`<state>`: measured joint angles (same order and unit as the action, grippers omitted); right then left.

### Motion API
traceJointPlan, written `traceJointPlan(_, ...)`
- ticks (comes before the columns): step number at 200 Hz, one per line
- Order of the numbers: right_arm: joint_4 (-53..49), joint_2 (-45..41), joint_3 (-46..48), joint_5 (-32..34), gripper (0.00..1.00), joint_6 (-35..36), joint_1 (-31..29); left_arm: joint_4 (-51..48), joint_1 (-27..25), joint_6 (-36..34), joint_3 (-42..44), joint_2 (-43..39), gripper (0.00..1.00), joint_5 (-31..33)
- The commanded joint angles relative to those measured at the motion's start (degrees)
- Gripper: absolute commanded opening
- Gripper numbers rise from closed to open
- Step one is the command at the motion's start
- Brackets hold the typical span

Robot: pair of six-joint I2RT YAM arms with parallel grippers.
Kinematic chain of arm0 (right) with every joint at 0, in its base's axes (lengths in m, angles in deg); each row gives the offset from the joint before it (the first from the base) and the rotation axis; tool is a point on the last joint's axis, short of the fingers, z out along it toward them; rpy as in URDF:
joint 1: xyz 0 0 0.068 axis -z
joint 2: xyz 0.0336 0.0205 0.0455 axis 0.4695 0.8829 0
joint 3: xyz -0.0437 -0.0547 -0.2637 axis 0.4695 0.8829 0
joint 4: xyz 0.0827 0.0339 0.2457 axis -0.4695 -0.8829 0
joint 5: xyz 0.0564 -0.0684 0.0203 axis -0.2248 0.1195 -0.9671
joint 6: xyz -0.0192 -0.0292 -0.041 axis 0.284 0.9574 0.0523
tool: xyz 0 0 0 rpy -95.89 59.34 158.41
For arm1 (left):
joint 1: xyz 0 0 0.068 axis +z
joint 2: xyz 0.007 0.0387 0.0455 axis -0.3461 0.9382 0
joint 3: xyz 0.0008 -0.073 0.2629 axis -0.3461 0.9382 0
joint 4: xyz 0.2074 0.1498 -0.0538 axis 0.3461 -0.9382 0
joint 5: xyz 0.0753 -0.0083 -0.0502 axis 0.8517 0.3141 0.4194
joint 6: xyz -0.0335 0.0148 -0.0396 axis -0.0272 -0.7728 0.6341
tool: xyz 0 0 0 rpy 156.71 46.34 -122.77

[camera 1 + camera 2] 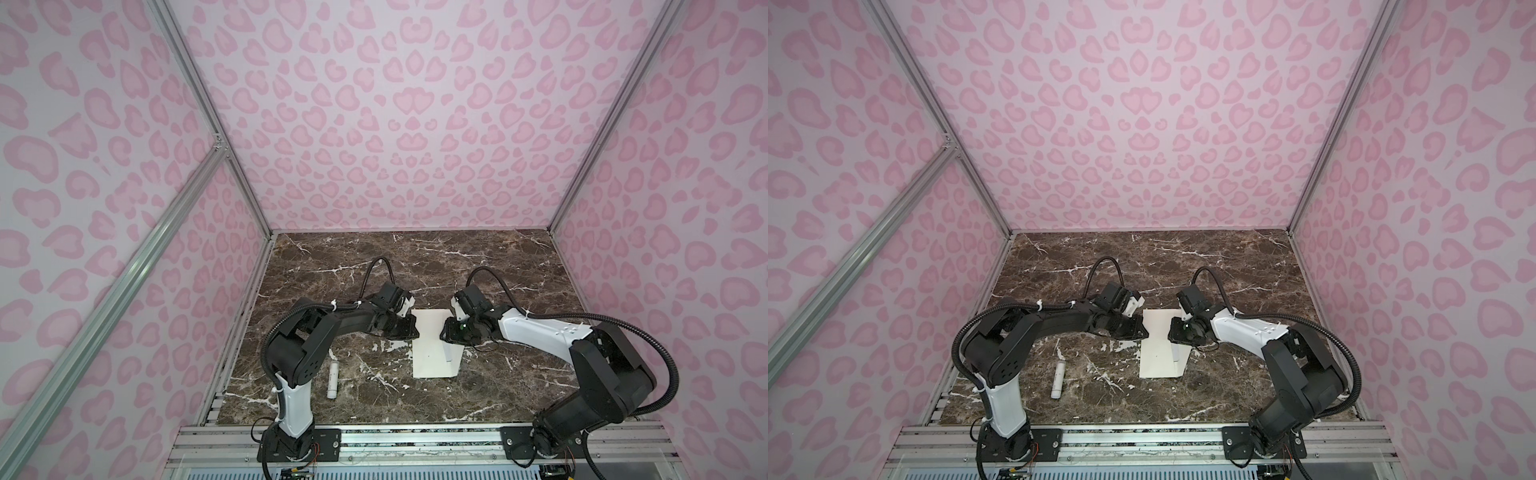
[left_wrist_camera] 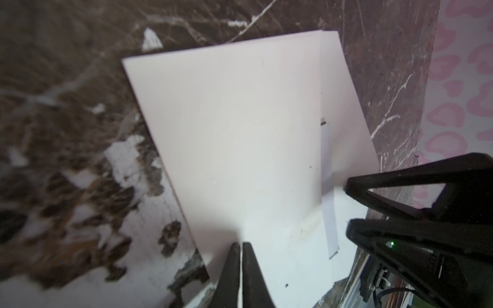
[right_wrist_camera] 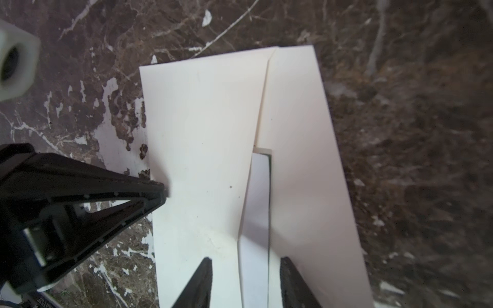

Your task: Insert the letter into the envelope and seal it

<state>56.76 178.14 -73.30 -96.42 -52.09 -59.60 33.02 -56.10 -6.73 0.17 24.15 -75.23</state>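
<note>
The cream envelope (image 1: 432, 353) (image 1: 1156, 357) lies lengthwise on the marble in the middle, its flap (image 3: 301, 160) folded open to the right. Only a narrow pale strip of the letter (image 3: 260, 200) (image 2: 329, 218), with a thin green edge, shows between the envelope's body and the flap; the rest is hidden inside. My left gripper (image 1: 415, 330) (image 2: 241, 244) is shut on the envelope's left edge, where the paper bends up slightly. On the right side my right gripper (image 1: 444, 332) (image 3: 246, 259) stands open low over the envelope, its fingers either side of the letter strip.
A small white cylindrical stick (image 1: 332, 380) (image 1: 1057, 379) lies on the marble table (image 1: 415, 270) at the front left, beside the left arm's base. Pink patterned walls close in the left, back and right sides. A metal rail (image 1: 415, 440) runs along the front edge.
</note>
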Motion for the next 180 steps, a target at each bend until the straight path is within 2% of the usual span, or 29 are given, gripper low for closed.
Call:
traceJointPlan(1,-0.5,1.06,-0.13,0.42,0.4,1.12,0.56,-5.68,0.08,-0.97,0.03,0.17,0.09,4.49)
traceJointPlan(52,2.29,2.97,0.65,-2.49,0.29,0.71,0.92,-5.84,0.08,-1.19,0.22,0.21,0.09,4.49)
traceJointPlan(180,8.03,1.26,5.17,-7.45,0.14,-1.69,2.87,-5.18,0.08,-0.89,0.93,0.02,0.09,4.3)
